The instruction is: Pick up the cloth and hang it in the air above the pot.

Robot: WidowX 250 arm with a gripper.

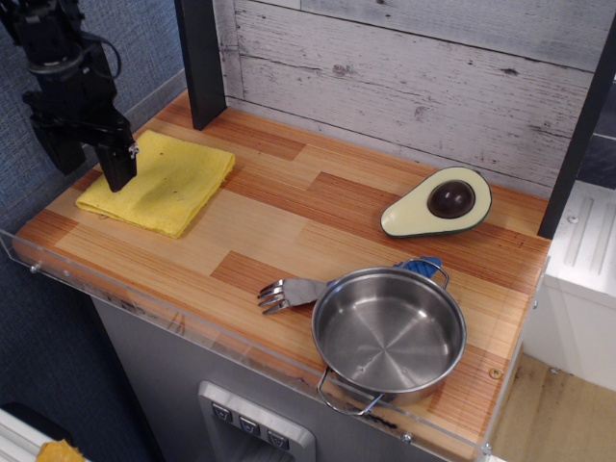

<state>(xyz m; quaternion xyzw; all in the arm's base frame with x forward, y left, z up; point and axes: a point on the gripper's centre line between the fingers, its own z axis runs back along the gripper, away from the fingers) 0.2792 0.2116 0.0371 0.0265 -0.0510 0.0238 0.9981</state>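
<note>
The bright yellow folded cloth (166,183) lies flat at the back left of the wooden counter. My black gripper (89,164) hangs over the cloth's left edge with its jaws apart. One fingertip (117,173) is low over the cloth, and I cannot tell if it touches; the other sits beyond the cloth's left side. It holds nothing. The shiny steel pot (390,332) with wire loop handles stands empty at the front right, far from the gripper.
A metal fork (294,291) with a blue handle lies behind the pot, partly hidden by it. A toy avocado half (438,202) lies at the back right. A black post (202,58) stands behind the cloth. A clear acrylic lip (144,308) runs along the counter's front edge.
</note>
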